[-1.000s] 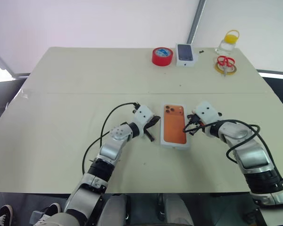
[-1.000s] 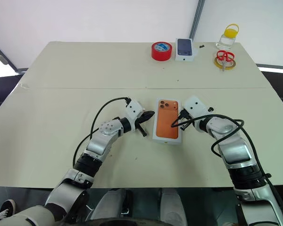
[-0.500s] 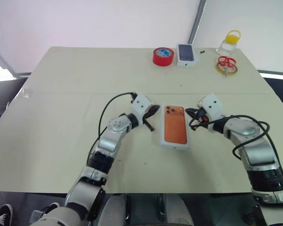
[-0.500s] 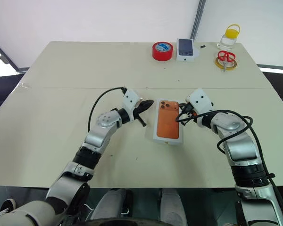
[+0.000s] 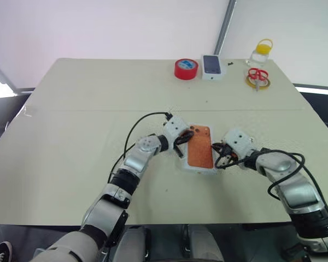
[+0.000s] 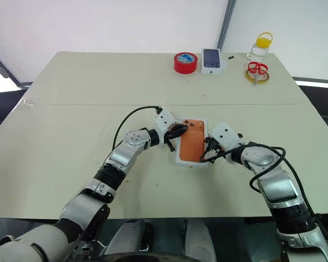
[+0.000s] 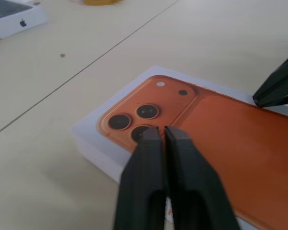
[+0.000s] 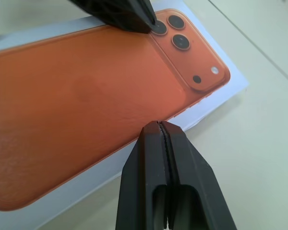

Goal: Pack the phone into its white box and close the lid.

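1. Both arms have been closing in on the phone (image 5: 199, 154) box since a second ago: the left gripper (image 5: 181, 143), earlier standing apart from the left rim of the white box (image 5: 188, 168), is now reaching over that rim, and the right gripper (image 5: 219, 154) has drawn up against the opposite long rim.
2. Left gripper's fingers (image 7: 156, 143) are lying pressed together, clenched on nothing, in its wrist view; their tips are hovering right at the printed phone's dark three-lens camera cluster (image 7: 134, 120), and whether they are touching it cannot be told.
3. Just ahead of those fingers the phone is a printed picture, orange back up, on top of the closed white box, which is sitting on the surface (image 5: 76, 120) with its thin white rim showing around the picture.
4. Right gripper's fingers (image 8: 158, 139) are likewise sitting clenched with only a hairline seam between them and holding nothing; their tips are resting at the long edge of the printed phone, over the box's rim.
5. Between the two sets of fingers the printed phone is spanning the whole gap, its camera end lying nearer the left fingers.
6. Well beyond both sets of fingers, along the far edge of the surface, a red tape roll (image 5: 186, 69), a small white box (image 5: 212, 66) printed with a dark phone picture, red-handled scissors (image 5: 256, 75) on a yellow ring, and a clear jar with a yellow lid (image 5: 262, 51) are standing in a row.
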You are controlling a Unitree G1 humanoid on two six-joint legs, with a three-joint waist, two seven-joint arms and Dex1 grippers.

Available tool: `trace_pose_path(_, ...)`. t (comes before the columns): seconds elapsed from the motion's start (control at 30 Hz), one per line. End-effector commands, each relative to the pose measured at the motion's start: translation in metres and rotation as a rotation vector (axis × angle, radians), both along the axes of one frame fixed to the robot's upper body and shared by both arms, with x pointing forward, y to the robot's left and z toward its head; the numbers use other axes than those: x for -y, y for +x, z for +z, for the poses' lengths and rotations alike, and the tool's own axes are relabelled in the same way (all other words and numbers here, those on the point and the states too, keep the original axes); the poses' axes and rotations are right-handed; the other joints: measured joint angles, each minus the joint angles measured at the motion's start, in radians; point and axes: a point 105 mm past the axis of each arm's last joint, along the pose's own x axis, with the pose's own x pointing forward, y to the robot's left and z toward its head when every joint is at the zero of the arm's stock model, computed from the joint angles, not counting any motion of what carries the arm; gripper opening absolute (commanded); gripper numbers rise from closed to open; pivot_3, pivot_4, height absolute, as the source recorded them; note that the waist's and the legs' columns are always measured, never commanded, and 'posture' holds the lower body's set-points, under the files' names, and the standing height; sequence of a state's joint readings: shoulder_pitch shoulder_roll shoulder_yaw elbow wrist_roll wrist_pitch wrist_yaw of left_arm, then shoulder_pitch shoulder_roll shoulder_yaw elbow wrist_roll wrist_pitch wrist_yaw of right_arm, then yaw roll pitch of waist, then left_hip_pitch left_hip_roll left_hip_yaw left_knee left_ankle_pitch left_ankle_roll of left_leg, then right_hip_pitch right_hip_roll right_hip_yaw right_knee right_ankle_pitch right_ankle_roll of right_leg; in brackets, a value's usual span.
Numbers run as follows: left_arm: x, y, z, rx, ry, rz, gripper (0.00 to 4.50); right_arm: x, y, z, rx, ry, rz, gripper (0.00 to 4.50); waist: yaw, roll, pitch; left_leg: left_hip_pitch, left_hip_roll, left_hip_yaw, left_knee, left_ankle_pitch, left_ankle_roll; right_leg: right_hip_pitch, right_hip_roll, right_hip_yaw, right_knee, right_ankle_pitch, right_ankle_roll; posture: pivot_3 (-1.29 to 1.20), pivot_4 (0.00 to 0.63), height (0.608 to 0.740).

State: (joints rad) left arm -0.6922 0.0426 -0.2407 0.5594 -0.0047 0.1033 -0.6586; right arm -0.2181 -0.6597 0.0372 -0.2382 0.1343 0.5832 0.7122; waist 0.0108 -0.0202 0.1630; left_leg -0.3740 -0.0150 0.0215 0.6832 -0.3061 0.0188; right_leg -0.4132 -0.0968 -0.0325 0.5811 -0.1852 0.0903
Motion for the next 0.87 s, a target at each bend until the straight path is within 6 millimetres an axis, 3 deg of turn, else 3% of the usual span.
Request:
trace_pose_path(0.03,-0.018,-0.005,0.004,-0.007,-0.041,-0.004,2.25,-0.009,0.001,0.012,-0.006,0.138,0.027,1.78,-0.003,0.000,0.000,0.000,0.001,0.000,0.000,0.000,0.000,-0.001,0.000,0.000,0.000,0.000,0.000,0.00,0.150,0.740)
trace_pose_path(0.17,-0.056,-0.003,0.026,0.083,-0.061,0.065,4.32,0.005,0.012,0.034,0.085,0.174,0.001,3.85,0.000,0.002,0.001,-0.004,0.000,0.001,0.000,0.000,0.000,-0.006,0.000,0.001,0.002,0.001,0.000,0.00,0.150,0.740)
trace_pose_path(0.2,-0.065,-0.005,0.029,0.078,-0.071,0.076,4.50,0.007,0.014,0.040,0.101,0.198,0.003,4.39,0.000,0.002,0.001,-0.007,0.000,0.002,0.000,0.000,0.000,-0.009,0.000,0.002,0.003,0.001,0.000,0.00,0.150,0.740)
trace_pose_path(0.3,-0.089,-0.012,0.038,0.090,-0.078,0.100,4.50,0.011,0.010,0.053,0.109,0.272,0.049,4.46,0.003,0.002,0.001,-0.014,0.000,0.002,0.001,0.001,-0.001,-0.016,0.000,0.002,0.004,0.003,0.002,0.00,0.150,0.740)
trace_pose_path(0.4,-0.116,-0.022,0.048,0.123,-0.070,0.115,4.50,0.021,0.000,0.053,0.071,0.300,0.095,4.46,0.003,0.002,0.002,-0.015,-0.001,0.001,0.001,0.001,-0.001,-0.016,-0.001,0.001,0.003,0.003,0.002,0.00,0.150,0.740)
trace_pose_path(0.5,-0.135,-0.034,0.045,0.131,-0.003,0.119,4.50,0.028,-0.012,0.048,0.016,0.302,0.140,4.46,0.002,0.002,0.002,-0.015,-0.002,0.001,0.001,0.001,-0.001,-0.015,-0.002,0.002,0.002,0.003,0.002,0.00,0.150,0.740)
trace_pose_path(0.67,-0.171,-0.052,0.044,0.101,-0.045,0.190,4.50,0.042,-0.023,0.047,-0.003,0.280,0.152,4.46,0.002,0.004,0.002,-0.015,-0.003,0.001,0.001,0.001,-0.001,-0.016,-0.003,0.002,0.002,0.001,-0.002,0.00,0.150,0.740)
trace_pose_path(0.87,-0.191,-0.074,0.035,0.059,-0.014,0.210,4.50,0.066,-0.025,0.035,-0.024,0.213,0.119,4.46,0.001,0.004,0.003,-0.014,-0.002,0.001,0.001,0.001,-0.001,-0.016,-0.002,0.002,0.002,0.001,-0.002,0.00,0.150,0.740)
